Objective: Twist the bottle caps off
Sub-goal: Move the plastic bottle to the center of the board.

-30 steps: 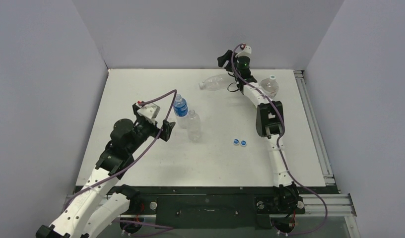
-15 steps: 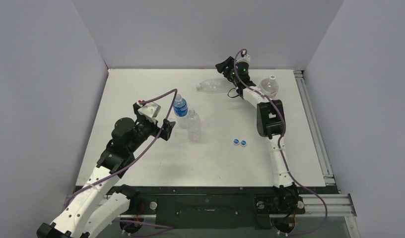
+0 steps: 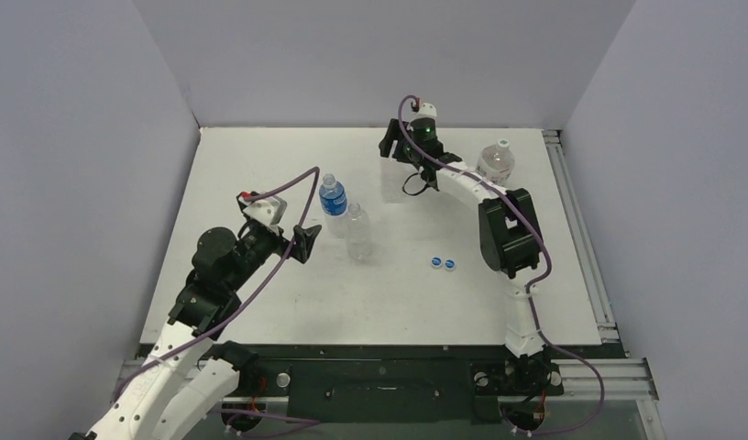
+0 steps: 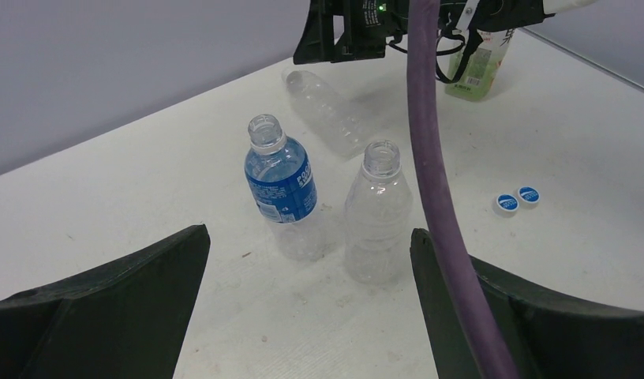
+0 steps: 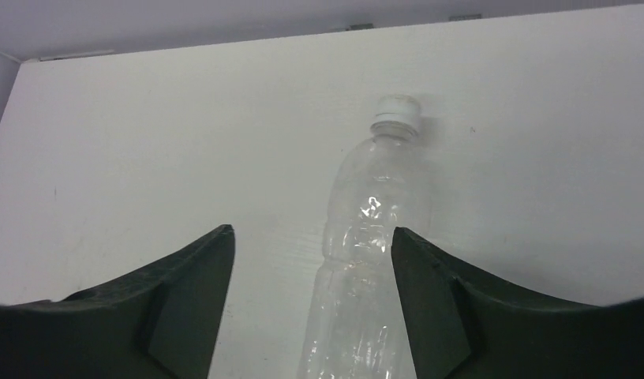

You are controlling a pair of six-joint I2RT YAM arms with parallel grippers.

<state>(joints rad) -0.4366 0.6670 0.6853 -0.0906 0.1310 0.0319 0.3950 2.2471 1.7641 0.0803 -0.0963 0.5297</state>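
Black fingers (image 4: 129, 300) of the left end effector (image 3: 303, 243) stood spread wide, with nothing between them. Just ahead of it two uncapped bottles stood upright and close together on the white desk (image 3: 260, 302): a blue-labelled bottle (image 4: 281, 189) ahead to its left and a plain bottle (image 4: 378, 213) ahead to its right. Past the plain bottle, off to the right, two blue caps (image 4: 506, 204) lay side by side on the desk.

Farther off, the right end effector (image 3: 387, 144) hung over a third bottle (image 5: 366, 260), which lay on its side. The jaws were apart and gripped nothing. The bottle's body ran beneath the gap, nearer the right finger; contact could not be told. Its pale cap (image 5: 396, 109) sat on the neck, beyond the fingertips. Behind that end effector, just beside its forearm, an orange-and-green-labelled bottle (image 3: 496, 162) stood upright with a white cap (image 3: 504, 144) on.
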